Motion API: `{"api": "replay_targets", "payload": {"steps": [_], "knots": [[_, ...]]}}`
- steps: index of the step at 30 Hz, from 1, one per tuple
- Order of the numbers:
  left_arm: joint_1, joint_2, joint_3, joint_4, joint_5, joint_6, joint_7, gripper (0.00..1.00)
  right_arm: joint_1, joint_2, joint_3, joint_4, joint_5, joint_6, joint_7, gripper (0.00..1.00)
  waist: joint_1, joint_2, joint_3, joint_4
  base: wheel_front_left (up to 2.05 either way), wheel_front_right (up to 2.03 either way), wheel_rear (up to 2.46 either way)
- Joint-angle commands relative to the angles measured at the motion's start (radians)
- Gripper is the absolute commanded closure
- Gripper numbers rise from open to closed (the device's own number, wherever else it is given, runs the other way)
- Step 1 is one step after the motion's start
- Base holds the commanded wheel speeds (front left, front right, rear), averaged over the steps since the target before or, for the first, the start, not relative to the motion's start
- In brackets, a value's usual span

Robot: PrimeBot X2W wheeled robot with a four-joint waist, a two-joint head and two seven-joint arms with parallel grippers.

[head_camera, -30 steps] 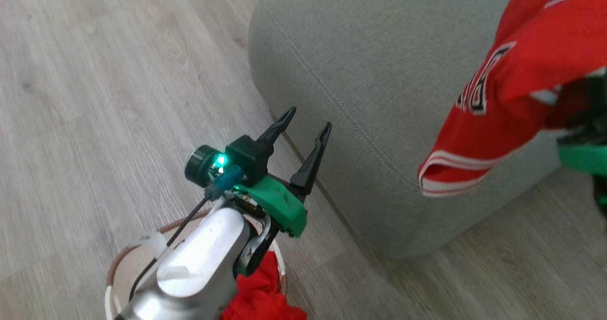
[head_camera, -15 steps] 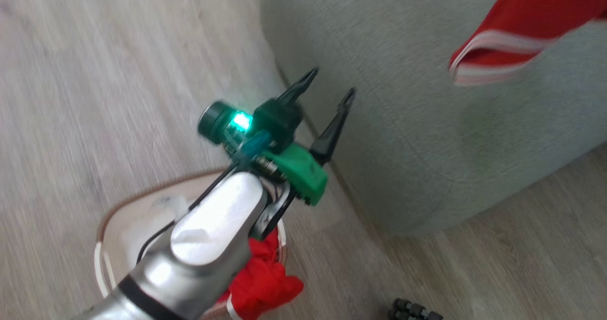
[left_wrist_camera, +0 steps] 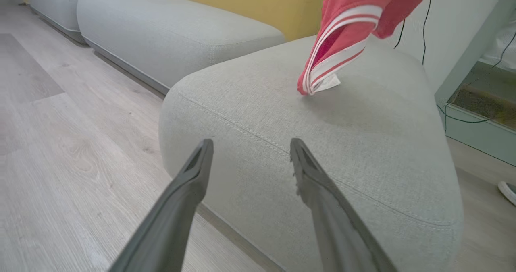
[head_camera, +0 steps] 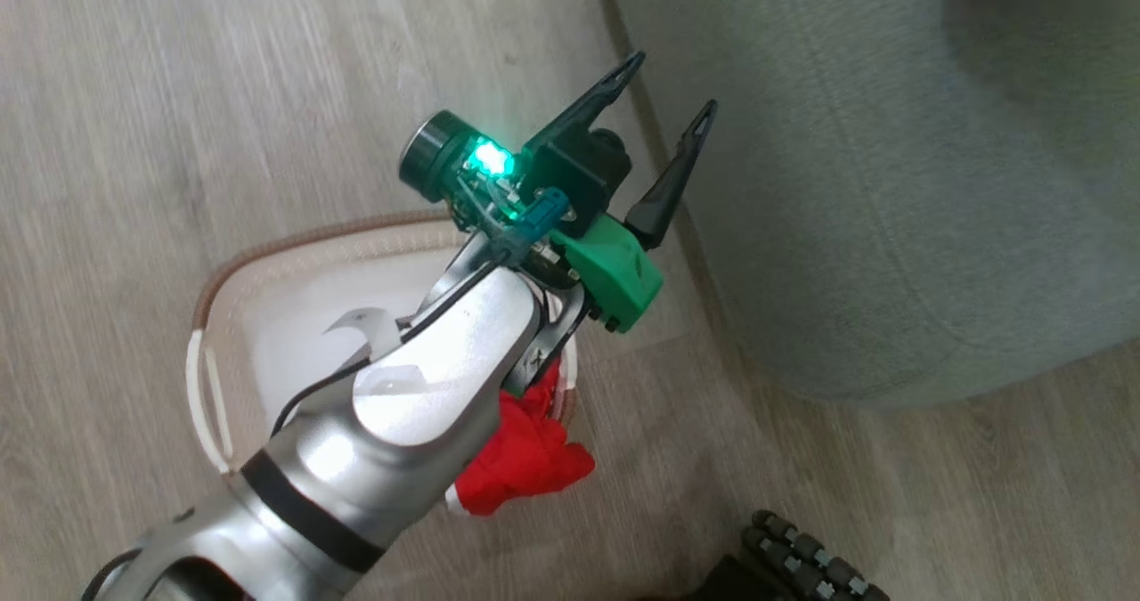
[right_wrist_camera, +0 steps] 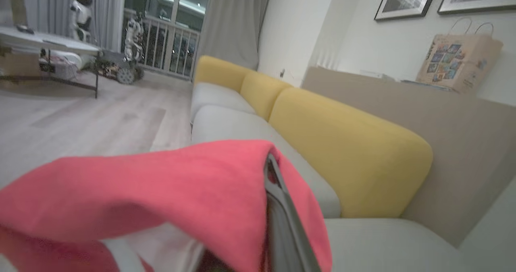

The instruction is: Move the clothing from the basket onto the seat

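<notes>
My left gripper [head_camera: 672, 83] hangs open and empty above the floor, between the basket [head_camera: 294, 240] and the seat [head_camera: 891, 191]. One piece of red clothing [head_camera: 521, 454] lies in the cream basket and spills over its near rim, partly hidden by my left forearm. In the left wrist view the open gripper [left_wrist_camera: 250, 143] faces the seat [left_wrist_camera: 322, 151], and another red garment [left_wrist_camera: 346, 34] with white stripes hangs above it, its hem touching the cushion top. In the right wrist view this clothing [right_wrist_camera: 161, 183] drapes over my right gripper [right_wrist_camera: 266, 171], which is shut on it; one finger [right_wrist_camera: 282, 223] shows.
Pale wood floor [head_camera: 178, 93] surrounds the basket. A dark ribbed part [head_camera: 802, 552] sits at the head view's bottom edge. More grey cushions [left_wrist_camera: 161, 34] and yellow backrests [right_wrist_camera: 342, 143] run behind the seat. A black cable [left_wrist_camera: 423, 30] hangs past its far side.
The head camera has tipped down, bringing more of the basket into view. All but the hem of the hanging red garment and my right gripper have left the head view at the top right. My left gripper stays open.
</notes>
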Motion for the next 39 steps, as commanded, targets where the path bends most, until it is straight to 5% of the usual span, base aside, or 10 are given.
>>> {"api": "replay_targets", "payload": {"steps": [1, 12, 16, 21, 22, 27, 29, 39], "knots": [[-0.043, -0.010, 0.009, -0.028, 0.014, 0.010, -0.006, 0.00, 0.001, -0.043, 0.005, 0.027, -0.016, 0.000, -0.005, 1.00, -0.0002, 0.0000, 0.048, 0.035, 0.00, 0.00, 0.00], [-0.058, -0.014, -0.019, -0.010, -0.007, 0.026, -0.029, 0.00, 0.024, -0.019, 0.215, 0.329, 0.041, 0.000, 0.014, 1.00, -0.0002, 0.0000, 0.064, 0.053, 0.00, 0.00, 0.00], [-0.058, -0.015, -0.027, -0.006, -0.027, 0.032, -0.035, 0.00, -0.010, -0.016, 0.411, 0.410, 0.136, 0.000, 0.143, 1.00, -0.0002, 0.0000, 0.062, 0.054, 0.00, 0.00, 0.00], [-0.058, -0.015, -0.032, -0.002, -0.041, 0.034, -0.041, 0.00, -0.034, -0.034, 0.520, 0.430, 0.216, 0.000, 0.215, 1.00, -0.0002, 0.0000, 0.051, 0.060, 0.00, 0.00, 0.00], [-0.059, -0.015, -0.033, -0.001, -0.044, 0.035, -0.043, 0.00, -0.038, -0.038, 0.542, 0.432, 0.235, 0.000, 0.227, 0.97, -0.0002, 0.0000, 0.048, 0.061, 0.00, 0.00, 0.00], [-0.056, -0.015, -0.036, 0.001, -0.061, 0.040, -0.051, 0.00, -0.059, -0.062, 0.641, 0.427, 0.307, 0.000, 0.228, 0.46, -0.0002, 0.0000, 0.027, 0.066, 0.00, 0.00, 0.00], [-0.052, -0.016, -0.035, 0.001, -0.069, 0.041, -0.055, 0.00, -0.065, -0.066, 0.674, 0.427, 0.334, 0.000, 0.225, 0.00, -0.0002, 0.0000, 0.015, 0.065, 0.00, 0.00, 0.00], [0.014, 0.014, -0.010, 0.003, -0.120, 0.038, -0.089, 0.00, -0.096, -0.101, 0.887, 0.380, 0.412, 0.000, 0.255, 0.00, -0.0002, 0.0000, -0.134, 0.043, 0.00, 0.00, 0.00]]}}
